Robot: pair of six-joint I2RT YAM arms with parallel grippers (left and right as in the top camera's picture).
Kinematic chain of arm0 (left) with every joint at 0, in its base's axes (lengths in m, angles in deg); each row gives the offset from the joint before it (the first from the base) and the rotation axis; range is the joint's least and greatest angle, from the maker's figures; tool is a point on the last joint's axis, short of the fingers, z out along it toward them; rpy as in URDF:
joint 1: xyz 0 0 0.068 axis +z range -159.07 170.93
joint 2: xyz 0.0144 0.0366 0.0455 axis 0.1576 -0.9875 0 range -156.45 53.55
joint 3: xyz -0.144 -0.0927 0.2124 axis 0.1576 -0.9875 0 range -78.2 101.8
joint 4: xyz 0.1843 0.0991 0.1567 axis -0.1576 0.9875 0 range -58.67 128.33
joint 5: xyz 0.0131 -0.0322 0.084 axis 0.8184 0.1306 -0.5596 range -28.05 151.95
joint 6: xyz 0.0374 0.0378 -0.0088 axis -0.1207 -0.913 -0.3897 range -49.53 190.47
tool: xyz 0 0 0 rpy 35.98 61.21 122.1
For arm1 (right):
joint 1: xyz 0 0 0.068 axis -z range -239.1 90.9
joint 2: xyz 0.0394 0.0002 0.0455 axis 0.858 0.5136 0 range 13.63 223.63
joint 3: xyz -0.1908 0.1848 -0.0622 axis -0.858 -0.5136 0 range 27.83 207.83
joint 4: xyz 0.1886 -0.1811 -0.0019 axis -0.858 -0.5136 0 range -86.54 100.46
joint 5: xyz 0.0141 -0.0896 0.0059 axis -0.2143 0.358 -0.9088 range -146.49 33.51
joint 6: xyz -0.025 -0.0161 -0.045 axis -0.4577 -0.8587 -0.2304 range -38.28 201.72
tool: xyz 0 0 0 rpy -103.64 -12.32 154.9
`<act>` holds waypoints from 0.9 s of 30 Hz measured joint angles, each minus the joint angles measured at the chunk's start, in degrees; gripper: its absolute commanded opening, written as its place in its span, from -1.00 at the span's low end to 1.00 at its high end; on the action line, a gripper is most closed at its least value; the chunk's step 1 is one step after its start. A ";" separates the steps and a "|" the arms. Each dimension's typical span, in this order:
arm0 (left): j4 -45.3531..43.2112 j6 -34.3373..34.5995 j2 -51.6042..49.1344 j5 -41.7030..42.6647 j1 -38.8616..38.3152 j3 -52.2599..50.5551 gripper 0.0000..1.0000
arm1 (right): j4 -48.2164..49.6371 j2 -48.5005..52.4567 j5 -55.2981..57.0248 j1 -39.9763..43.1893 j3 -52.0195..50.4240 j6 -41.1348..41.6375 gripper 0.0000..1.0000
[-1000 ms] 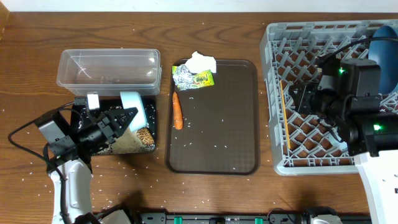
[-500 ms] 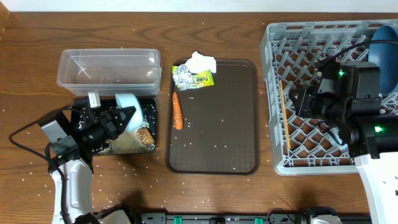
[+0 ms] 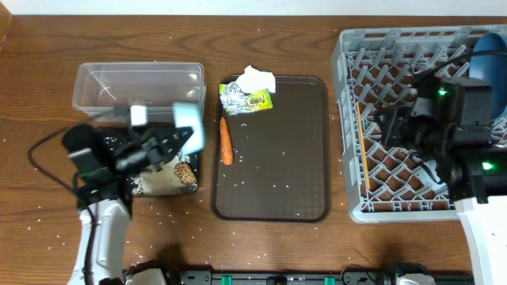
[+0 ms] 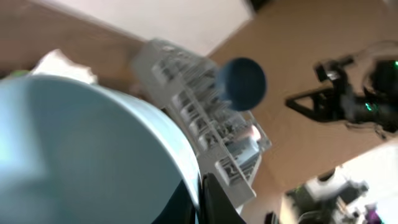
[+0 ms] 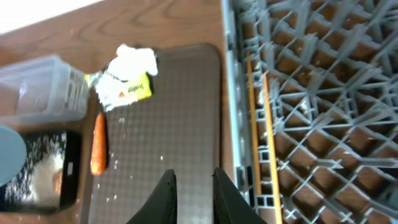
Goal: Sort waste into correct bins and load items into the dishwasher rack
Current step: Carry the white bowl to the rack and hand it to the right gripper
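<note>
My left gripper is shut on the rim of the small light-blue bowl, holding it tilted in the air over the black tray. The bowl fills the left wrist view, its rim pinched by the gripper. My right gripper hangs open and empty near the left edge of the grey dishwasher rack. Wooden chopsticks lie in the rack, and the dark-blue plate stands at its far right. A carrot, yellow-green wrapper, foil and white tissue lie on the brown serving tray.
The clear tub stands behind the black tray, which holds rice and a brown food lump. The brown serving tray lies between the bins and the rack. Rice grains are scattered over it and the wooden table.
My left gripper has raised the light-blue bowl a little higher in the air and swung it to the right. The right gripper has stayed near the rack's left side.
</note>
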 measured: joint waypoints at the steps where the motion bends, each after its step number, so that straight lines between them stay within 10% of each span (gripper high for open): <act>1: -6.27 3.50 0.07 -1.07 -2.62 0.00 -0.88 | -0.02 -0.46 -0.07 1.03 0.00 0.20 -0.74; 4: -21.68 13.31 0.37 -7.30 -12.44 0.74 -0.88 | -0.37 -2.36 -0.02 4.31 0.00 0.74 -0.63; 11: -25.90 21.88 -2.25 -24.94 -32.06 1.60 -0.88 | -3.54 -4.26 0.61 15.41 0.00 2.58 0.08; 27: -31.87 28.17 -40.50 -38.01 -56.17 35.58 -0.87 | -7.02 -4.09 -0.68 19.61 0.00 2.93 0.23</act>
